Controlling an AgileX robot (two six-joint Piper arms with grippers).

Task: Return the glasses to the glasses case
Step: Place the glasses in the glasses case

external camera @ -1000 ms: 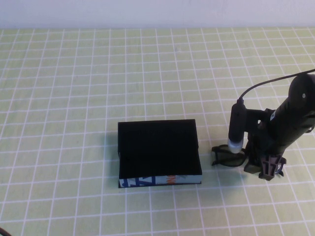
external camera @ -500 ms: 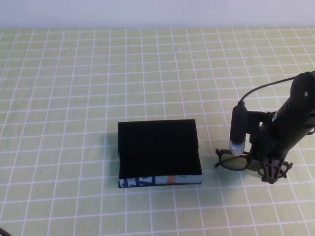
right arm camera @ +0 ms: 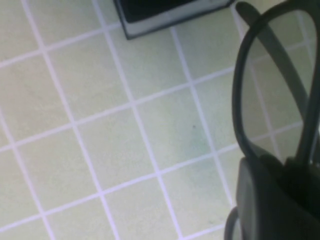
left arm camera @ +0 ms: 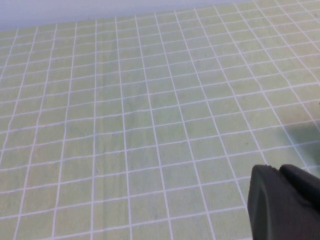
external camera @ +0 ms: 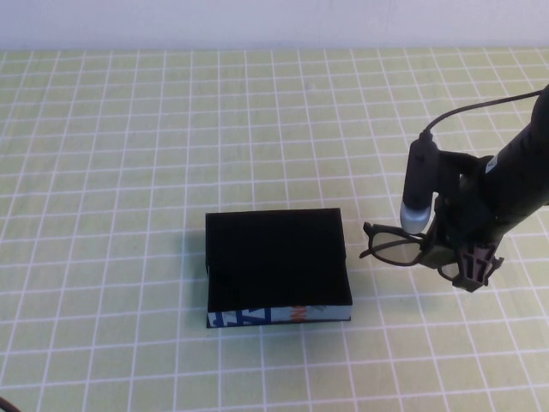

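The glasses case (external camera: 276, 262) is a flat black box with a blue, white and orange front edge, lying open near the middle of the green checked table; its corner shows in the right wrist view (right arm camera: 170, 12). My right gripper (external camera: 433, 249) is shut on the black glasses (external camera: 390, 243) and holds them lifted just off the table, right of the case. In the right wrist view a lens rim (right arm camera: 265, 80) sticks out from my fingers (right arm camera: 270, 200). My left gripper (left arm camera: 285, 205) shows only as a dark tip over bare table, out of the high view.
The green checked tablecloth (external camera: 129, 172) spreads all round the case. A white wall (external camera: 257, 21) runs along the far edge. A black cable (external camera: 467, 110) loops above the right arm.
My right gripper has risen and moved slightly away from the front edge, lifting the glasses off the table. The case has not moved.
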